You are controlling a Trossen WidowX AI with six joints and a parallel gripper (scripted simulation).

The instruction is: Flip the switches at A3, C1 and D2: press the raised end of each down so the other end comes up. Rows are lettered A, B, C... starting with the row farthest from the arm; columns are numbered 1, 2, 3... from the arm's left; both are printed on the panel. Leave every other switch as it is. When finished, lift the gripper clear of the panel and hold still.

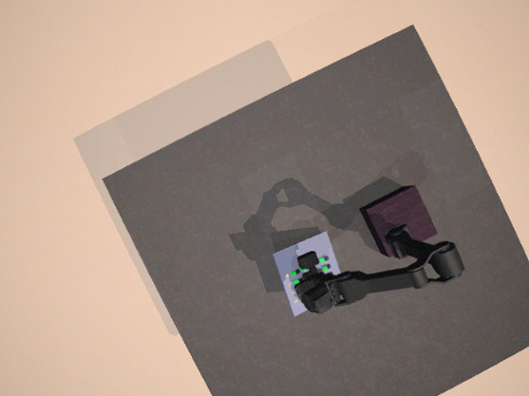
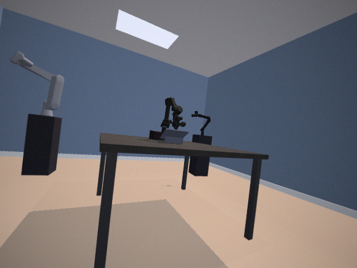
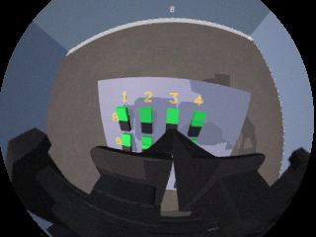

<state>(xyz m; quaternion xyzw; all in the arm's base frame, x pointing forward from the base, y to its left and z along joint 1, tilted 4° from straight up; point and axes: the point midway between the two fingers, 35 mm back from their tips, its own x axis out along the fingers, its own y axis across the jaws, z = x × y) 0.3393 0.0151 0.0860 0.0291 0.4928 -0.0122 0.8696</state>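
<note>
The pale lilac panel (image 1: 318,242) (image 2: 175,134) (image 3: 110,94) slopes on the table and bears rocker switches with green and black halves. Switch A3 (image 1: 296,281) (image 3: 172,117) shows its green half on the side far from the arm; its black half is just beyond my fingertips in the wrist view. The other row A switches show green on the same side. My gripper (image 2: 176,127) (image 3: 171,132) is shut and empty, low over the panel. In the wrist view the fingers hide B3 and most of the lower rows, C1 and D2 included. Contact with a switch cannot be told.
The arm stands on a dark purple block (image 1: 414,210) (image 2: 155,134) beside the panel on the dark table (image 1: 196,198) (image 2: 138,148). A white arm (image 2: 54,92) and another black arm (image 2: 205,124) stand on pedestals away from the table.
</note>
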